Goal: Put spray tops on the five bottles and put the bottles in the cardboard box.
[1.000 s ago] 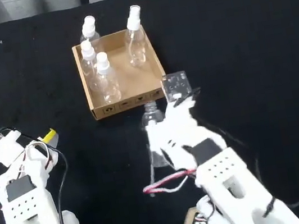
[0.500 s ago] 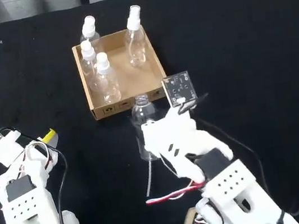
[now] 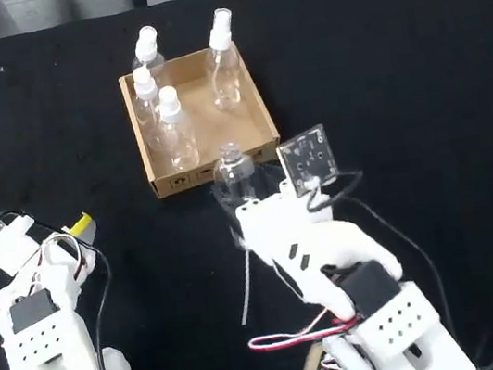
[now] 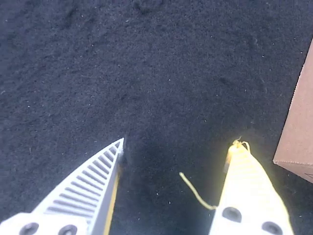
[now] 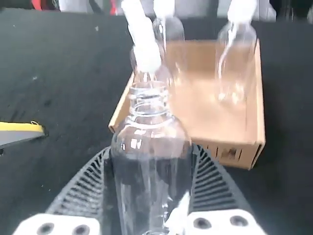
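So, R gripper (image 5: 151, 161): fingers pinching uncapped clear bottle (image 3: 232, 176), upright betw. them.
Cardboard box (image 3: 256, 99): just past R fingertips, sprayer-topped bottles (image 3: 171, 122) standing inside.
L gripper (image 4: 179, 143): fingers spread over black cloth (image 4: 146, 58); box corner just beside one.

Soft, even light comes from overhead. The black tabletop (image 3: 417, 73) swallows it and carries almost no shadow, just a darker patch under the left tool (image 4: 179, 143). Pale glints sit on the clear bottle (image 5: 149, 127) in the right tool (image 5: 151, 156), and the floor of the cardboard box (image 3: 220, 133) looks bright.
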Available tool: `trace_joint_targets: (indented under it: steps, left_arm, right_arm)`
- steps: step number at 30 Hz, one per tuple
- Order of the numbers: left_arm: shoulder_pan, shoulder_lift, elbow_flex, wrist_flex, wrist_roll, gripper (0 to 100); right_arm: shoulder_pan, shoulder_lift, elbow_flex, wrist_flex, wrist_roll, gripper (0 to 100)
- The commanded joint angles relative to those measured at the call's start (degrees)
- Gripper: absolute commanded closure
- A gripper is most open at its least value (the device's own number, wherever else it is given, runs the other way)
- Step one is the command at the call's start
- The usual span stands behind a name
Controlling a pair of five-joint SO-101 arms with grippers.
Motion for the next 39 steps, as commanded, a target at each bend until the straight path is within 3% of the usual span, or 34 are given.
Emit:
trace_joint_targets:
  steps: [1,14,18,27,39]
  left_arm:
    - [-0.04,-1.32,-1.01,-1.23,0.35,70]
    - [0.13,-1.32,-1.01,-1.23,-1.67,70]
    - [1.27,-1.32,-0.92,-1.05,-2.02,70]
    - [3.21,-1.32,-0.92,-0.79,-2.11,70]
    - [15.34,-1.32,-2.59,-0.62,-8.7,75]
  right_arm:
    - [5.19,-4.88,0.57,0.26,2.81,94.9]
    - [8.0,-25.01,12.79,0.0,5.98,94.9]
    - [12.48,-32.57,17.19,0.0,5.98,94.9]
    - [17.32,-32.92,19.3,-0.09,5.8,94.9]
    - [29.27,-32.75,24.4,-9.05,5.36,94.9]
